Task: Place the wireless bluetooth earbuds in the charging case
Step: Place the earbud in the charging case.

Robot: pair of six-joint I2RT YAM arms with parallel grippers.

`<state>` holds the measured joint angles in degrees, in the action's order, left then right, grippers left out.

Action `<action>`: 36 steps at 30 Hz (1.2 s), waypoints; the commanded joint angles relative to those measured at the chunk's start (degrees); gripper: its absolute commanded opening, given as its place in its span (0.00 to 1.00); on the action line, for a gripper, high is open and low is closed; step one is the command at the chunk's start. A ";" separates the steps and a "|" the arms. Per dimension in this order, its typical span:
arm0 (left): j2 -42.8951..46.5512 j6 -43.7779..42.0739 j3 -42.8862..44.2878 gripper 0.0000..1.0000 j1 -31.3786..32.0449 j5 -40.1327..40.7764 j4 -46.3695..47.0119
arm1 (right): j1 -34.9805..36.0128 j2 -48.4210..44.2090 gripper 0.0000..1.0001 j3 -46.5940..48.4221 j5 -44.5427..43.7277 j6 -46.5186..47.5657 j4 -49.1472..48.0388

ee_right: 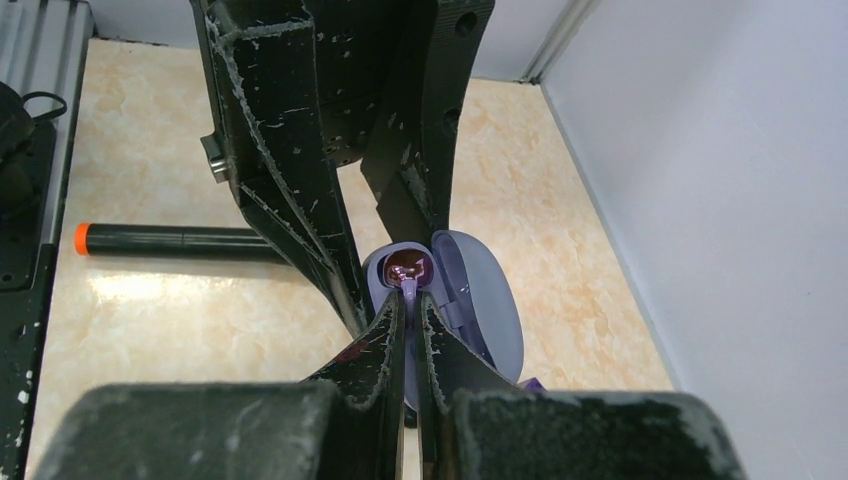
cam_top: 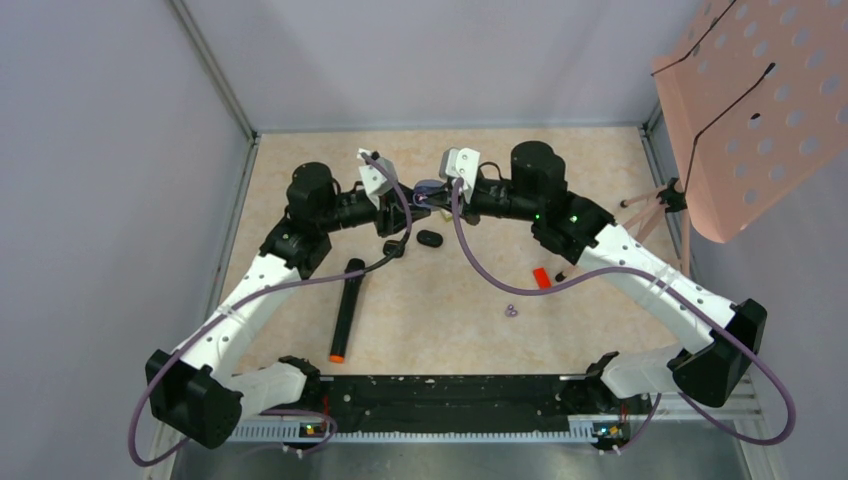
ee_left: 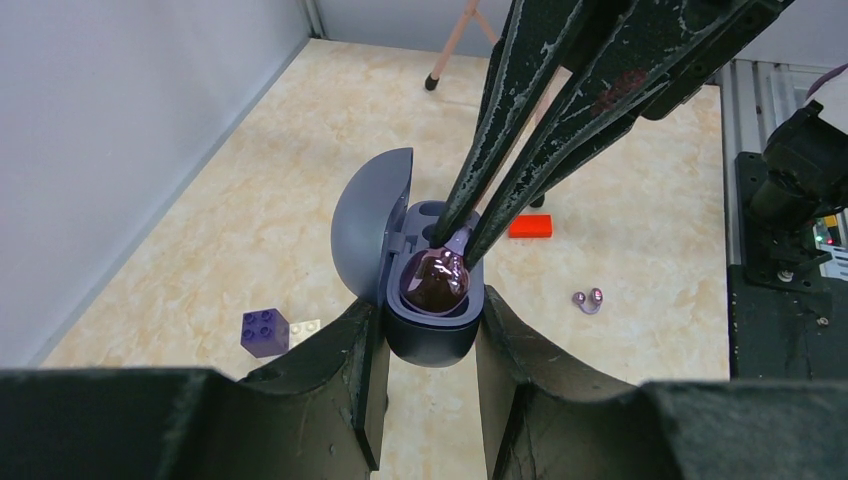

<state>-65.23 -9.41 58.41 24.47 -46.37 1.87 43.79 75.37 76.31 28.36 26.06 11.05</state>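
Observation:
My left gripper (ee_left: 430, 306) is shut on the charging case (ee_left: 432, 340), a dark grey-blue shell held off the table with its lid (ee_left: 370, 232) swung open to the left. A glossy dark earbud (ee_left: 435, 282) sits in the case's near socket. My right gripper (ee_left: 461, 238) comes nearly level from the right and is shut on the earbud's pale stem. In the right wrist view the right gripper (ee_right: 408, 297) pinches that stem just below the earbud (ee_right: 405, 264), beside the open lid (ee_right: 482, 292). From the top, both grippers meet over the case (cam_top: 428, 189).
A small black oval piece (cam_top: 430, 238) lies just in front of the case. A black marker with an orange cap (cam_top: 346, 310), a red block (cam_top: 541, 278) and pale purple rings (cam_top: 511, 311) lie on the table. A purple brick (ee_left: 264, 331) sits left. A pink perforated board (cam_top: 750, 100) stands back right.

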 commanded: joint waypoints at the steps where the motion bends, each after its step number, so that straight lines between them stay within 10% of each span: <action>1: -0.31 -1.82 2.84 0.00 0.05 -1.69 -0.19 | -0.46 -1.03 0.00 3.86 1.61 2.35 1.52; 36: -1.78 -3.62 5.08 0.00 0.05 -2.36 -6.22 | -0.46 1.13 0.00 8.22 2.88 6.46 10.22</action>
<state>-67.13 -13.19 61.08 24.47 -48.38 -5.67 43.72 78.43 83.35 30.44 32.03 21.02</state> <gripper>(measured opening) 0.384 0.010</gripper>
